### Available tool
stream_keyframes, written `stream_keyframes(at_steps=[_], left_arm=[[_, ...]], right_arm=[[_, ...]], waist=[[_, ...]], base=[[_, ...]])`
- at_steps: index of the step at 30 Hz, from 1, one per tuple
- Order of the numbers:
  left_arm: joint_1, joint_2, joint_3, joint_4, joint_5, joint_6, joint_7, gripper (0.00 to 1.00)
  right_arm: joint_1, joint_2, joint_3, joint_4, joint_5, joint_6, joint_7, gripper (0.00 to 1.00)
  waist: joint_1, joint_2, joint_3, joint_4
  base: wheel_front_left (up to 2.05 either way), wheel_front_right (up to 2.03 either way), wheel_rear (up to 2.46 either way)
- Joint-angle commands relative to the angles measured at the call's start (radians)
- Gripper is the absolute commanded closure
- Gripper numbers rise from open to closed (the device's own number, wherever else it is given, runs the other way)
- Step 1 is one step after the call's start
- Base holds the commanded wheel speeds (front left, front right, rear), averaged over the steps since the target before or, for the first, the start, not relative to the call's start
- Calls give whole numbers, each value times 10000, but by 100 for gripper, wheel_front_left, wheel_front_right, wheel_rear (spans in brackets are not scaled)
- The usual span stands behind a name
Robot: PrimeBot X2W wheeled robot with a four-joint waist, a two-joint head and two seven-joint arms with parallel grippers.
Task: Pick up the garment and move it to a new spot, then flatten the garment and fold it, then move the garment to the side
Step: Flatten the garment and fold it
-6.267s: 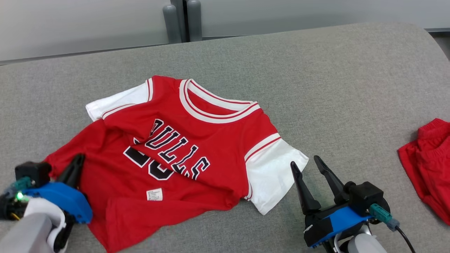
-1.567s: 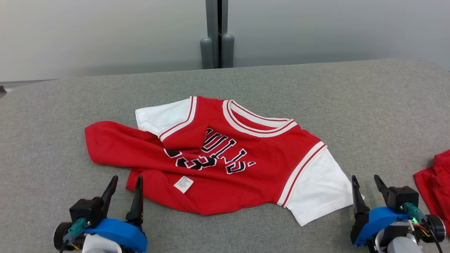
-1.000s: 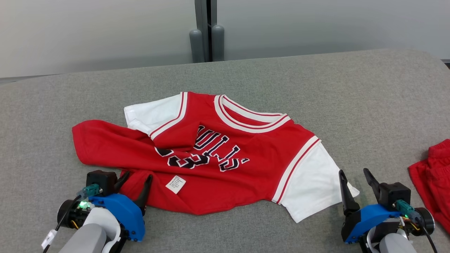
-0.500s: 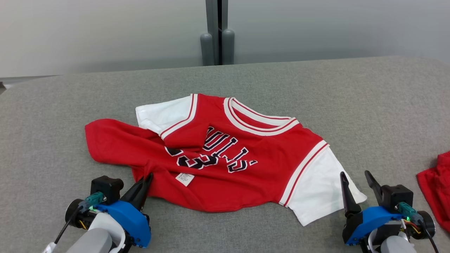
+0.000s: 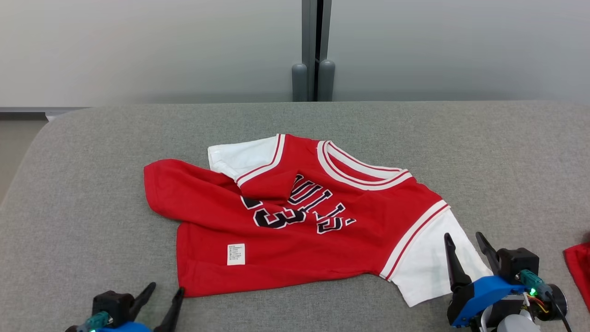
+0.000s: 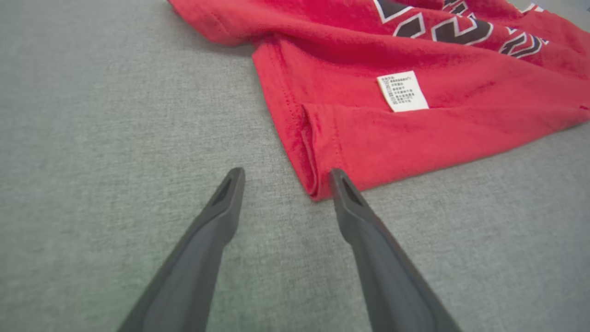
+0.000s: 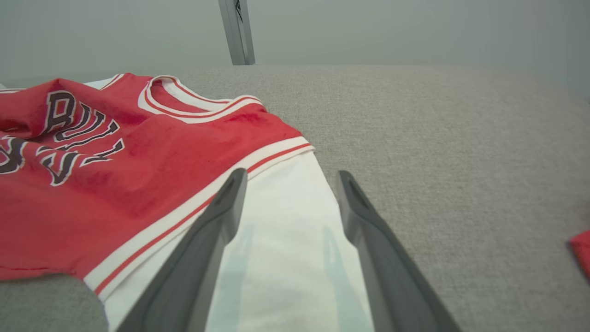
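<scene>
Garment (image 5: 299, 240) on grey fabric surface (image 5: 507, 152)

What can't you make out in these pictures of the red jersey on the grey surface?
Care label: print too small to read, left wrist and head views.
Jersey lettering: partly covered by a fold of the shirt, head view.
Red cloth: cut off by the right edge, head view.
Left gripper: body cut off by the bottom edge, head view.

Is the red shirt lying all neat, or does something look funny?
Not neat. The red shirt is rumpled: a fold covers the start of its lettering, a red flap pokes out sideways below the left white sleeve, and the care label shows on the outside near the hem.
</scene>
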Motion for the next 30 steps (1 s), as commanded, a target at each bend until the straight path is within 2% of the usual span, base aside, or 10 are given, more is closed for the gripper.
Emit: stream_keyframes(at_steps=[1, 7, 13, 15, 17, 22, 26, 30], left_arm=[[36, 7, 297, -29, -81, 18, -39, 0], [207, -344, 1493, -433, 261, 18, -40, 0], [-239, -695, 1847, -575, 712, 17, -41, 0], [-309, -819, 2203, -591, 980, 146, -41, 0], [-206, -1054, 2875, -688, 1504, 677, -41, 0], [349, -1522, 3978, -1000, 2407, 1365, -41, 0], [893, -1924, 4678, -1248, 3116, 1515, -42, 0], [1407, -2289, 5156, -1434, 3746, 1414, -42, 0]], right_arm=[[-45, -49, 22, 34, 52, -3, -3, 0], [-39, -49, 74, 86, 81, -3, -1, 0], [-72, -47, 242, -51, 178, -3, -1, 0], [-29, -50, 268, -300, 229, -3, -1, 0], [60, -46, 426, -894, 403, -3, -3, 0], [355, -46, 805, -1869, 712, -3, -3, 0], [639, -50, 942, -2107, 809, -3, -3, 0], [879, -47, 1066, -1972, 773, -3, -2, 0]], waist=[[1, 1, -43, -6], [1, 1, -148, -94], [1, 1, -113, -395], [1, 1, -132, -503], [1, 1, -217, -654], [1, 1, -486, -839], [1, 1, -706, -874], [1, 1, -909, -839]], base=[[0, 0, 0], [0, 0, 0], [0, 0, 0], [0, 0, 0], [0, 0, 0], [0, 0, 0], [0, 0, 0], [0, 0, 0]])
